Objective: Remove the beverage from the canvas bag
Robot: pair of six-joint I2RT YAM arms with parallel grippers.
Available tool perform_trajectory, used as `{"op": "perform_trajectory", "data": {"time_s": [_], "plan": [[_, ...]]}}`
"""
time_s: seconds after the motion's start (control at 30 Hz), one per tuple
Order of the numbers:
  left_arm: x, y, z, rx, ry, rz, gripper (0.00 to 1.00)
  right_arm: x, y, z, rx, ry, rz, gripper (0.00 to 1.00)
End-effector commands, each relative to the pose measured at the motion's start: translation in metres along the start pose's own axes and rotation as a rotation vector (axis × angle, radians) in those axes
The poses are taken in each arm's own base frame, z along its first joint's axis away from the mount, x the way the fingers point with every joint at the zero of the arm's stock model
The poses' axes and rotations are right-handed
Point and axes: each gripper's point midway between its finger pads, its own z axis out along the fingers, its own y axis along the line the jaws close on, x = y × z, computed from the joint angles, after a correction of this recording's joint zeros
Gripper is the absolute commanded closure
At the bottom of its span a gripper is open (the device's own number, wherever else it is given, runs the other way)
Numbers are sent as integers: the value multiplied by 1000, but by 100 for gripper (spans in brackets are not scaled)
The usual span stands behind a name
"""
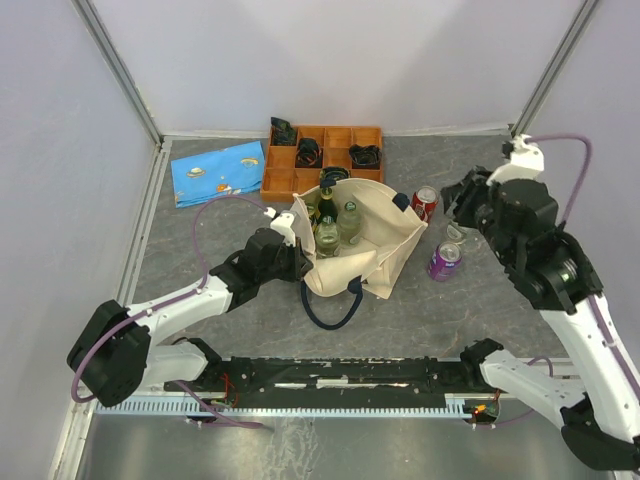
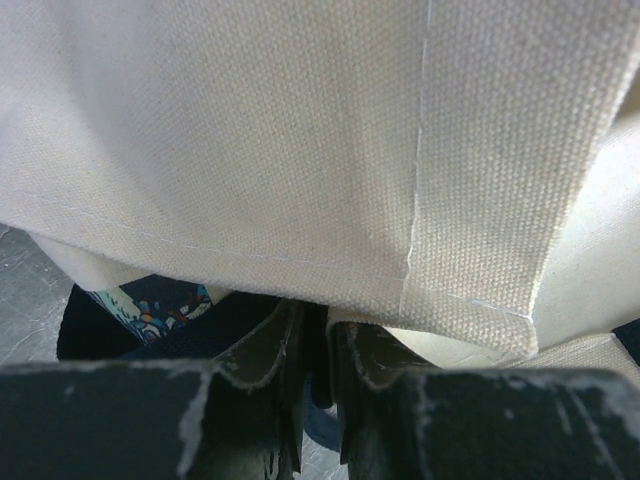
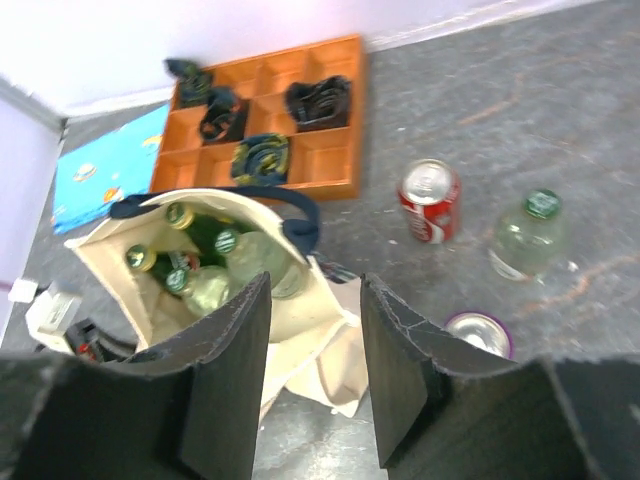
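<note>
**Clerk:** Entry one, step in hand?

**Checker:** Unloading, by his reckoning part done. The canvas bag sits mid-frame in the top view with its mouth open. Green and clear bottles stand inside it. A red can, a purple can and a clear bottle stand on the table to the right of it.

**Clerk:** Entry two, end effectors?

**Checker:** Left gripper: jaws nearly together, pinching the bag's cream cloth at its left rim and holding the mouth open. Right gripper: jaws apart, nothing between them, in the air to the right of the bag and touching nothing.

**Clerk:** Entry three, next move?

**Checker:** His judgement is that the right gripper must travel left over the open mouth, descend around one bottle neck, close on it and lift it straight out. The left gripper would hold the rim meanwhile.
</note>
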Motion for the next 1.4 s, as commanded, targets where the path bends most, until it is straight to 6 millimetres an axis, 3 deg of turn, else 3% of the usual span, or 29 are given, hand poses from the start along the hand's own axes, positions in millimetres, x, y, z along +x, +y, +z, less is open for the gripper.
{"op": "perform_trajectory", "data": {"time_s": [0.0,0.23,0.47,0.77,1.0,1.37], "plan": [[9,8,4,-37,14,-57,80,8,55,16,-193,99,-102,52],[4,8,2,-48,-22,-111,80,65,103,58,-260,258,-231,49],[-15,9,-2,-72,-89,-143,80,105,109,95,-236,318,-257,34],[-25,8,-3,-84,-113,-159,80,142,110,139,-176,369,-308,33],[-31,9,-4,-97,-127,-161,80,160,111,164,-139,387,-329,34],[-24,12,-3,-107,-116,-169,80,174,115,176,-154,393,-362,34]]}}
